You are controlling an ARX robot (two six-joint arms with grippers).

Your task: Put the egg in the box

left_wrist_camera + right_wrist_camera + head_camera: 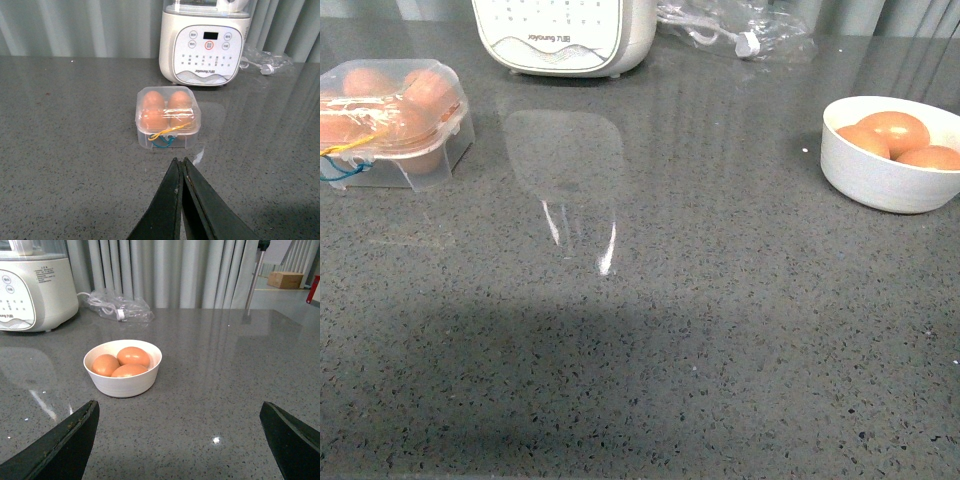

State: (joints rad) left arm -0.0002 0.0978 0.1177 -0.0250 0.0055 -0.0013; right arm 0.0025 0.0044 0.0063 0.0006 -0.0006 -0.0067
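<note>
Front view, far left of the desk (650, 330): box (392, 120) with clear lid shut over orange-brown eggs, a yellow-and-blue band across its near side. Appears to hold four eggs in the left wrist view, though the lid blurs the count. Left hand (182, 172) closed, fingers pressed tip to tip, gripping nothing, poised just short of the box (168, 117) and apart from it.

Behind, at centre: white kitchen appliance (565, 35) with a button panel; further right, a clear plastic bag (740, 30) holding a cable.

Far right: white bowl (885, 155) with three eggs, well apart from the box. Topmost egg (133, 356) resting on the other two, likeliest pick. Right hand (180, 440) wide open, fingers spread either side of the bowl (122, 370) in its wrist view, empty and back from the rim.

Risks from here, as judgement only. Lid down and cups seemingly full: no free cup for another egg unless the lid is lifted and a space found; pushing down on a shut lid could crack shells or skid the light box. Band may hold the lid shut and snag a finger. Smooth, rounded egg lying on two others: off-centre pinch could squirt it out, roll its neighbours, or tip the bowl; too hard a squeeze could break it. Long carry across the desk leaves room for a drop.
</note>
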